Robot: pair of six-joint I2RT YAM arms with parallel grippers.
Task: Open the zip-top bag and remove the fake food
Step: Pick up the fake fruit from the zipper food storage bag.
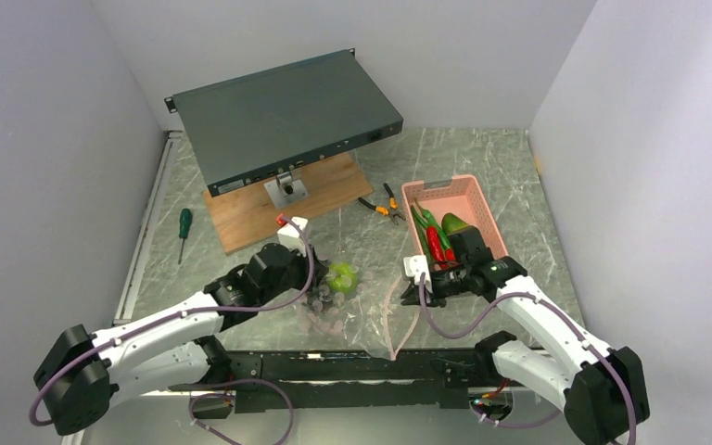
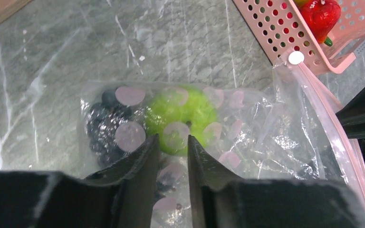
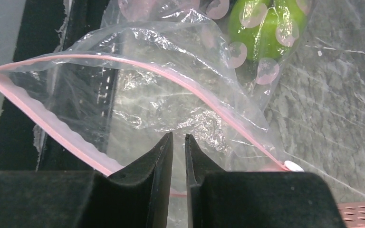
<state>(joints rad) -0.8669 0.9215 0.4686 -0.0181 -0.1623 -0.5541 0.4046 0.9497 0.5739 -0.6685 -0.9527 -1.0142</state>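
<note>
While the overhead view shows the zip-top bag [image 1: 362,320] spread on the counter [image 1: 510,176] between your two arms, you can count part of the job as done. Some of the fake food [image 1: 438,239], red pieces and green pods among it, lies in the pink basket [image 1: 440,184]. The green apple [image 1: 342,275] sits inside the bag beside the left pincer [image 1: 320,286], and the right pincer [image 1: 412,295] is at the bag's other end, near the basket. From the left wrist you see the apple [image 2: 183,118] and the dark grapes [image 2: 102,128] side by side under the dotted film, so these two at least are left to take out. Here the left pincer [image 2: 171,148] has its jaws drawn close with bag film showing in the narrow slot, and I judge it empty and hovering above the bag [image 2: 252,137]. From the right wrist the opening step looks finished: the two pink zip lips stand well apart and the mouth of the bag [image 3: 161,109] gapes. The right pincer [image 3: 178,142] is almost fully closed, and the nearer lip shows through the gap between its jaws, but it appears to be above that edge, not pinching it. The apple [image 3: 266,28] shows deep in the bag, far from the mouth.
</note>
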